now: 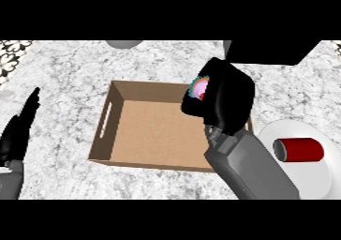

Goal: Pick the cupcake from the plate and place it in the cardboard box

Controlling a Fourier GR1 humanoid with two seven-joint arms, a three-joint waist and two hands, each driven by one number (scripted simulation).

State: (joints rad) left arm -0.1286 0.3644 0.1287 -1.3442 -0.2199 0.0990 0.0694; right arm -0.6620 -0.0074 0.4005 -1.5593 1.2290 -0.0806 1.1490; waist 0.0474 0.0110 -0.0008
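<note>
The surface (63,75) is mottled grey-and-white stone, with a black-and-white flowered strip (7,56) at its far left corner. At the left edge the left hand (18,131) rests, slim and black on a grey forearm, its fingers straight, together and pointing up, touching nothing. Towards the middle stands the box (152,133), plain brown cardboard, square and open at the top, with a flat bare floor, thin upright walls and a narrow handle slot cut in its left wall. Beyond it, at the far edge, part of a smooth grey rounded thing (125,43) shows. Right of the middle the right hand (225,101), black and bulky, hangs over the box's far right corner and hides that corner and part of the right wall; its grey forearm slants up from the lower edge. Its fingers are curled shut round the cupcake (199,88), off the plate (313,180), and only a sliver shows between them: pink, blue, yellow and a spot of red. Behind the hand sits an angular black block (270,51). At the far right lies the white, round, smooth plate, just beside the box, carrying a red cylinder (303,150) on its side with its dark end turned left.
</note>
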